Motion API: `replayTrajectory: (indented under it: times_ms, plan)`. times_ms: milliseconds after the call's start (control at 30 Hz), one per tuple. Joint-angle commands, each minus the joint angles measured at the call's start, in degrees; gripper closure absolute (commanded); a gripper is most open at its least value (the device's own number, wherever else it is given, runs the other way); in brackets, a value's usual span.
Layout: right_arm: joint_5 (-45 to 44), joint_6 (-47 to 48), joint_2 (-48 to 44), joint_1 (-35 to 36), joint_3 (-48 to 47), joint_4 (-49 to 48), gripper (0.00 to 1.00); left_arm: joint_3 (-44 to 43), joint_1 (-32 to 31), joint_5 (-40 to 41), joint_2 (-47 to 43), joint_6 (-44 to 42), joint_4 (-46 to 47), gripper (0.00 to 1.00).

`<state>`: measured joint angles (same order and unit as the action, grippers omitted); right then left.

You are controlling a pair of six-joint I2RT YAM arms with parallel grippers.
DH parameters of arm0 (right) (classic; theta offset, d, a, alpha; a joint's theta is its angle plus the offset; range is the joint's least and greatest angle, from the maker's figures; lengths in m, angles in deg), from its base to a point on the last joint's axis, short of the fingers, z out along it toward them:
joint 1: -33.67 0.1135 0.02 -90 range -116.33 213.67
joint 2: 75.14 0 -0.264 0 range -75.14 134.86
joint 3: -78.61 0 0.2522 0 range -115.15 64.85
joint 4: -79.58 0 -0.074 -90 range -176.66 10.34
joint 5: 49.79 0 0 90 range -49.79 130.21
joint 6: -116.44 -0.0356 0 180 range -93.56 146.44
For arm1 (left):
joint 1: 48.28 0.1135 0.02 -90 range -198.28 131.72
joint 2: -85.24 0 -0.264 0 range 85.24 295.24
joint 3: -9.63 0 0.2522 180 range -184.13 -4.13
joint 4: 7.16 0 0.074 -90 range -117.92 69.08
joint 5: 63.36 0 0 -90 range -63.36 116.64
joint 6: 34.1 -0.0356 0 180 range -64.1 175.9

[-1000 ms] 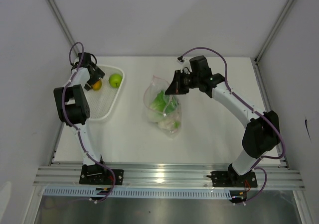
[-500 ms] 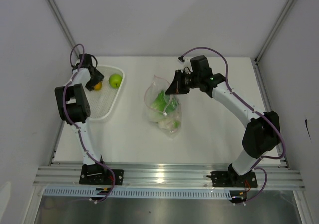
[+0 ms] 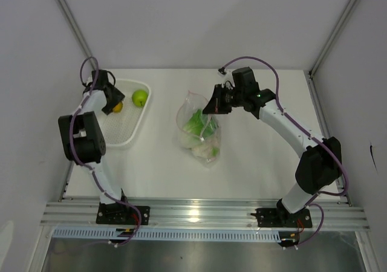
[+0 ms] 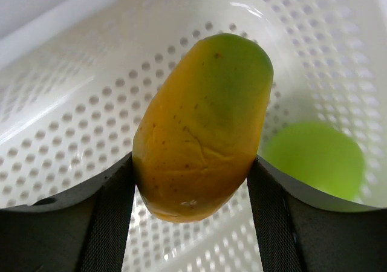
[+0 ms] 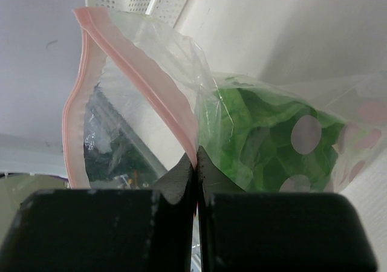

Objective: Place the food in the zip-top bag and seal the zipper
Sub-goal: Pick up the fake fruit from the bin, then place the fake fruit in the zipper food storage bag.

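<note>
left gripper (image 4: 191, 184): clamps orange fruit (image 4: 205, 115) in basket (image 3: 130, 134)
apple (image 4: 314, 157): just beside
right gripper (image 5: 195, 163): pinches zipper (image 5: 154, 86), mouth open
bag (image 3: 196, 140): cabbage (image 5: 266, 133) inside

The zip-top bag (image 5: 158, 53) is crinkly clear plastic, the basket (image 4: 66, 133) glossy perforated white plastic.

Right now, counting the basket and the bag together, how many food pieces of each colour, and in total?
Green: 2, the apple and the cabbage
Orange: 1, the fruit
Whitish: 1, the cauliflower-like piece
Total: 4
</note>
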<state>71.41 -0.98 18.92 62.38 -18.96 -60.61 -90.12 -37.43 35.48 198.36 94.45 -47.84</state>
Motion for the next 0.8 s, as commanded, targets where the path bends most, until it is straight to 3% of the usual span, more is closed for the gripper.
replayTrajectory:
  times_ms: [0, 133, 300, 333, 400, 533, 767]
  plan:
    - [-2.4, -0.4, -0.8, 0.1, -3.0, 1.0, 0.99, 6.3, -1.0, -1.5, -17.4, 2.2, 6.6, 0.99]
    - [-3.9, -0.1, -1.0, 0.4, -4.6, 2.7, 0.99, 14.4, -2.7, -7.5, -29.5, 4.3, 11.1, 0.99]
    - [-5.6, 0.4, -1.8, 1.1, -7.2, 5.5, 0.98, 26.6, -10.2, -19.0, -42.4, 5.3, 23.5, 0.99]
    - [-6.2, 0.4, -2.2, 1.3, -7.4, 5.8, 0.98, 27.6, -14.5, -21.7, -45.4, 5.5, 24.4, 0.99]
    - [-6.6, 0.3, -2.7, 1.4, -7.6, 6.4, 0.99, 29.0, -17.3, -27.8, -47.5, 6.6, 30.3, 0.99]
    - [-8.3, 0.0, -4.6, 2.7, -7.5, 7.2, 0.98, 27.3, -24.5, -35.8, -48.7, 7.4, 32.8, 0.99]
    - [-9.8, -0.5, -5.3, 3.5, -8.6, 8.1, 0.98, 28.1, -35.4, -33.1, -51.2, 5.7, 33.1, 0.99]
